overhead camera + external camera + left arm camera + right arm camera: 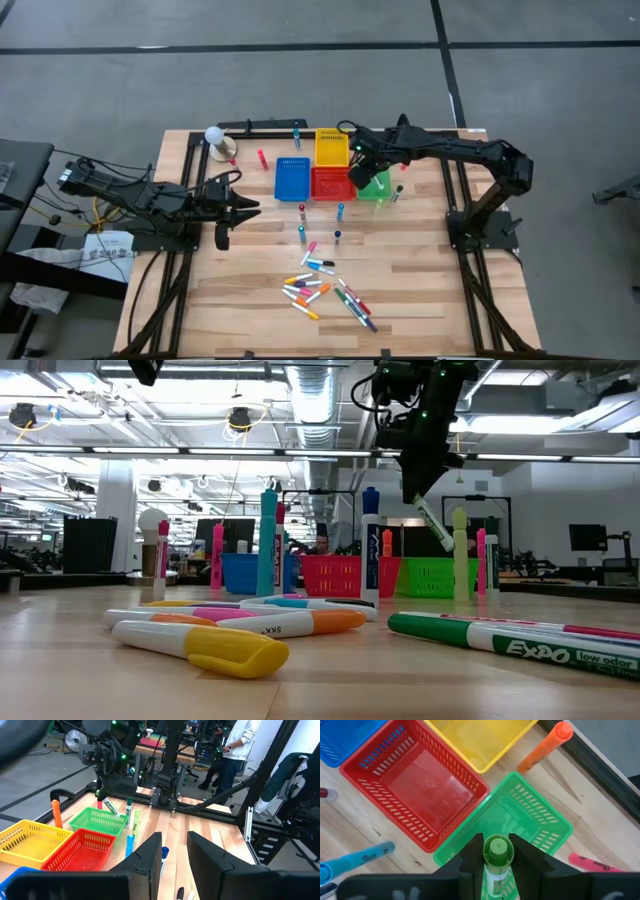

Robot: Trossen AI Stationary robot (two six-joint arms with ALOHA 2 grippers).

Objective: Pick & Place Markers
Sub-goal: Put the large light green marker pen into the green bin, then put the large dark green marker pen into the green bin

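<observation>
Right gripper (496, 851): clamped on a green marker (496, 862), held above the green bin (540, 822), cap end up between the fingers. Red bin (395, 767): touching the green bin's side; yellow bin (480, 740) behind it; blue bin (292, 178) on the red bin's far side. Loose markers (325, 290): scattered flat well in front of the green bin; several more stand upright nearer it. Left gripper (222, 238): well apart from the green bin, fingers slightly parted, holding nothing.
</observation>
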